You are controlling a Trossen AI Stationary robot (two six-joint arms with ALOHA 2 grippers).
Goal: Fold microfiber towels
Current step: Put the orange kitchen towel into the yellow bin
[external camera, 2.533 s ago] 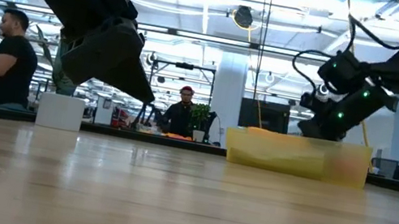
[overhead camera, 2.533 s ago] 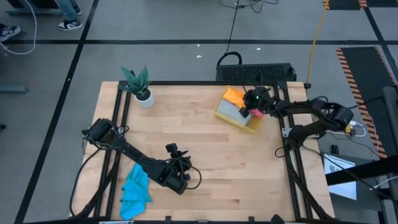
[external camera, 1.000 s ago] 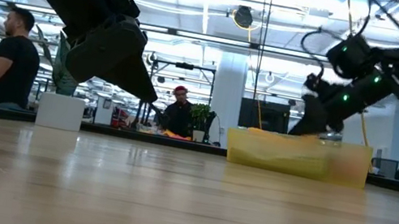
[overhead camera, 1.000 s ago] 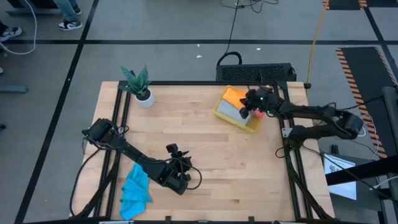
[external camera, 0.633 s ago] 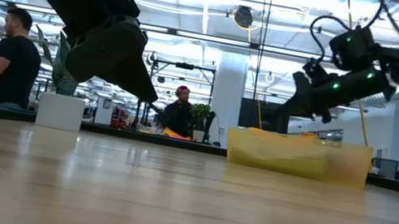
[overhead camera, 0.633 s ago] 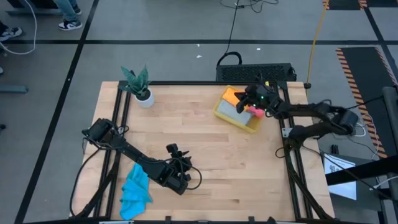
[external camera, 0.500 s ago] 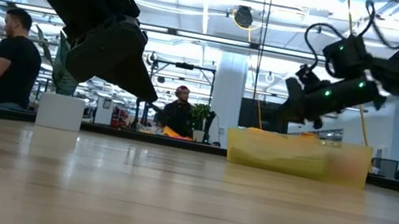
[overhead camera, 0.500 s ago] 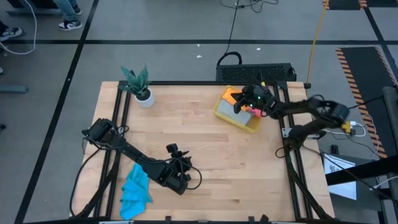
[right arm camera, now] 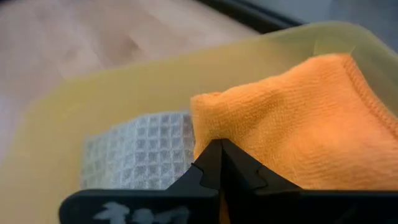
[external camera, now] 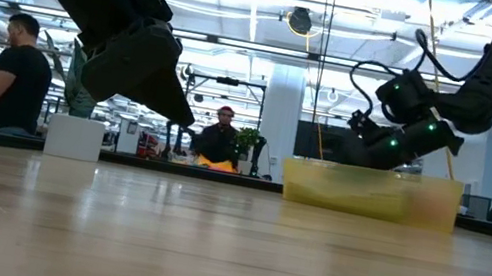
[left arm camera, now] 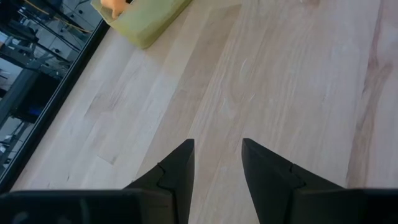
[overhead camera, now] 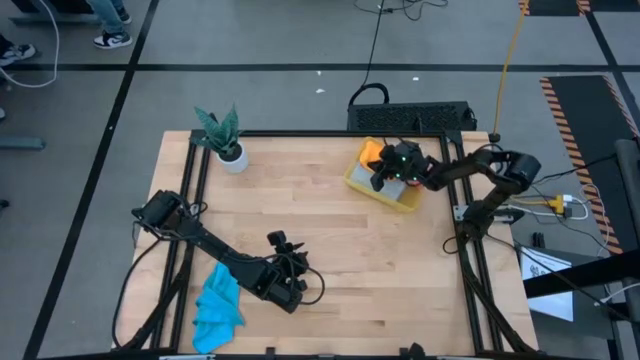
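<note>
Right wrist view: closed fingers (right arm camera: pixel 219 163) hide part of orange towel (right arm camera: pixel 292 124).

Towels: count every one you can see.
4: blue towel on the table by the left arm; orange, grey and pink towels in the yellow bin. Others may be hidden.

- Bench (overhead camera: pixel 330 250) centre: bare wood, open passage between both arms.
- Far right corner: yellow bin (overhead camera: pixel 385 190), right claw (overhead camera: pixel 383 176) over it.
- Far left corner: potted plant (overhead camera: pixel 226 140).
- Near left edge: blue towel (overhead camera: pixel 218 305), left claw (overhead camera: pixel 312 290) just beside it.
</note>
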